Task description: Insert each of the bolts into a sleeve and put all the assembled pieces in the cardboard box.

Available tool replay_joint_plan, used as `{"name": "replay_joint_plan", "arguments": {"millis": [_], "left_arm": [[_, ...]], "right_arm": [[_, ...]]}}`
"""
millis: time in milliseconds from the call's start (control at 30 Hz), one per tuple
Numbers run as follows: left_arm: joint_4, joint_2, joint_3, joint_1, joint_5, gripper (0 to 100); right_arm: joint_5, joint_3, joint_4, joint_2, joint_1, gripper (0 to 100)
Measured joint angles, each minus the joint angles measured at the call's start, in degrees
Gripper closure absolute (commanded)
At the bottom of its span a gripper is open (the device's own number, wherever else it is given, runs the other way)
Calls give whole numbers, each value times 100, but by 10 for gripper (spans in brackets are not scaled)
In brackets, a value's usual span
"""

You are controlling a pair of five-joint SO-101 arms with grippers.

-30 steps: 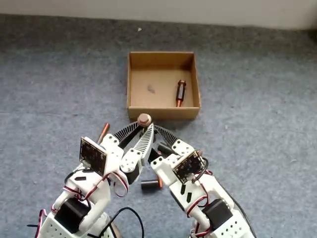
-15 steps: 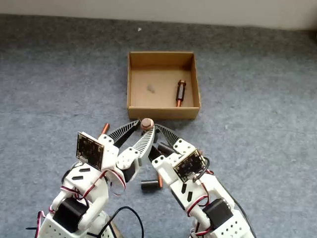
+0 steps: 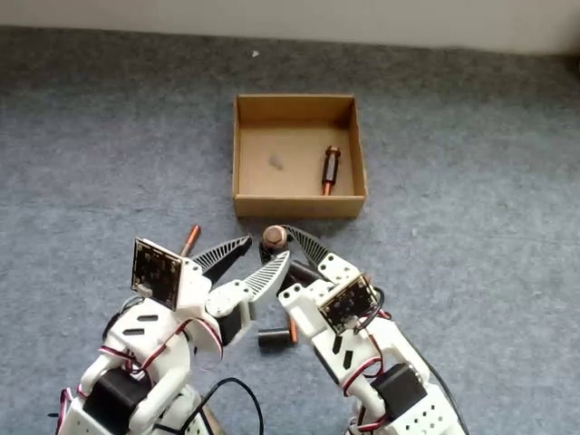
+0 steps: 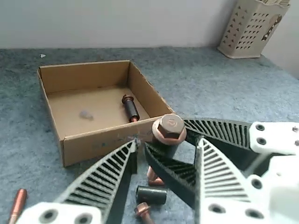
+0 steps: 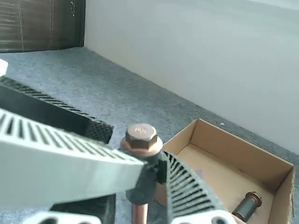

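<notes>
Bolt (image 3: 275, 237), seated in its dark sleeve (image 5: 141, 184), stood upright, pinched between the right tool's (image 3: 277, 248) 2 black fingers, just in front of the cardboard box's (image 3: 299, 207) near wall. The left tool (image 3: 268, 248) was spread wide, flanking the bolt without gripping it. 1 assembled piece (image 3: 331, 170) lay inside the box by its right wall. A loose sleeve (image 3: 272, 338) and a loose bolt (image 3: 189, 240) lay on the grey surface (image 3: 471, 227), which was open to either side.
</notes>
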Motion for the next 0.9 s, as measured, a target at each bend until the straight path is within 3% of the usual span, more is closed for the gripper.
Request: {"name": "replay_joint_plan", "arguments": {"millis": [233,400,633,900], "left_arm": [[167,0,-105,35,18,796],[202,9,-237,0,35,966],[246,18,-492,-765,35,995],[510,18,-492,-2004,26,995]], "right_arm": [[0,0,0,0,0,993],[0,0,0,0,18,993],[-9,0,-9,0,316,993],[-677,0,255,0,703,993]]}}
